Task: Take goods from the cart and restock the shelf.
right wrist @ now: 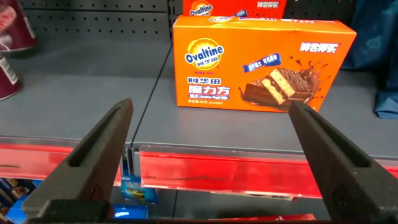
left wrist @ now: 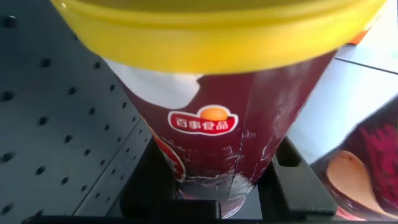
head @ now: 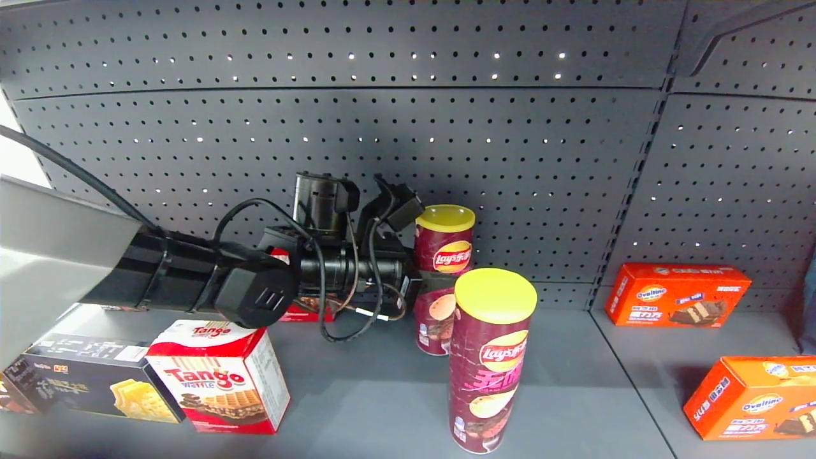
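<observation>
The left arm's cabling covered most of a red box (head: 309, 310) at the back, and the front can (head: 491, 357) hid the lower right side of the rear can (head: 444, 252). A black box (head: 89, 379) was cut off at the left edge, and the nearer orange box (head: 752, 395) at the right edge.

The grey shelf (head: 370, 395) ran in front of a dark pegboard (head: 446, 146). A wafer box (head: 220, 376) stood beside the black box, and a second orange box (head: 676, 294) lay near the pegboard on the right.

The left claw (head: 428, 282) was closed around the middle of the rear can, which stood upright close to the pegboard; in the left wrist view its dark fingers (left wrist: 298, 183) pressed either side of the can. The right claw (right wrist: 211, 162) gaped wide and held nothing, level with the red price strip (right wrist: 249, 165), facing an orange box.
</observation>
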Robot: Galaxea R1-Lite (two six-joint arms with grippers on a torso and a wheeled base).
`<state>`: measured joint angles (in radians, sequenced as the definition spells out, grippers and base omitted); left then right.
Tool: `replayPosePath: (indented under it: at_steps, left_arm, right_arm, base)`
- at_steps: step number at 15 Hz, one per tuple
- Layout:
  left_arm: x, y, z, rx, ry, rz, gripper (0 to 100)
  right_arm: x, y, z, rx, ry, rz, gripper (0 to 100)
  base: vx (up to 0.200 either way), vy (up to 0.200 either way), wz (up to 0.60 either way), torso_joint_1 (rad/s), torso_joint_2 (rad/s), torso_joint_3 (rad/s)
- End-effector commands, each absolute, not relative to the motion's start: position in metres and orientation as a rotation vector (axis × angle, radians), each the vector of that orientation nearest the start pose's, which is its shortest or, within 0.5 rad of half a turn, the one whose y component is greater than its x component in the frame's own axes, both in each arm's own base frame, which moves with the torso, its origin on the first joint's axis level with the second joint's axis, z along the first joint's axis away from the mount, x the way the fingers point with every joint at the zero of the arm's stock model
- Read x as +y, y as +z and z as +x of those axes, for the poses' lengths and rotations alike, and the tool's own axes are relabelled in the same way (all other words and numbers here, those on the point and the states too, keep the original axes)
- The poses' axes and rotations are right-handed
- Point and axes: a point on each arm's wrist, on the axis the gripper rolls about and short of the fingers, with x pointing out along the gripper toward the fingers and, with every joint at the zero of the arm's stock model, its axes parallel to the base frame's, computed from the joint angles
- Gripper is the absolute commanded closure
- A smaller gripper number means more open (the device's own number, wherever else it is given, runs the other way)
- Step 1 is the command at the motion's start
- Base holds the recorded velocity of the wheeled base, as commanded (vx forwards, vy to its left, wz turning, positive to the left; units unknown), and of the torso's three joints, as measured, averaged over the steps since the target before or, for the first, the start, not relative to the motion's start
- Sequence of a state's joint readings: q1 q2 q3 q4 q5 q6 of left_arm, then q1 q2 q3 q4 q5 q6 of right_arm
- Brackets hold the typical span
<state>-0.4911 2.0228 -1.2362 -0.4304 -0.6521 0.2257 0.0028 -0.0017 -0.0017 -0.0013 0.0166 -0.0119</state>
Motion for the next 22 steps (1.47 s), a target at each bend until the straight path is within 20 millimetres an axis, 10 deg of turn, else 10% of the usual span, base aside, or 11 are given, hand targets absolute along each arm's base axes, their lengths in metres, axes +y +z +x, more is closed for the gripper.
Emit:
replayPosePath:
  at_steps: [1, 13, 14, 22]
  left_arm:
    - [-0.206, 0.158, 0.352, 0.256, -1.173, 0.168, 100]
    - [-0.218, 0.150, 0.362, 0.243, -1.183, 0.177, 100]
    - [-0.220, 0.150, 0.361, 0.234, -1.189, 0.190, 0]
    - [-0.211, 0.154, 0.348, 0.202, -1.183, 0.202, 0]
  right_arm:
    - [0.000, 0.076, -0.023, -0.003, 0.020, -0.012, 0]
    - [0.000, 0.076, -0.023, -0.003, 0.020, -0.012, 0]
    - [0.000, 0.076, -0.023, -0.003, 0.020, -0.012, 0]
    - [0.000, 0.076, -0.023, -0.003, 0.020, -0.012, 0]
  base:
    - [0.000, 0.000, 0.00, 0.000, 0.00, 0.000]
    - [0.000, 0.000, 0.00, 0.000, 0.00, 0.000]
    - [0.000, 0.000, 0.00, 0.000, 0.00, 0.000]
    - [0.000, 0.000, 0.00, 0.000, 0.00, 0.000]
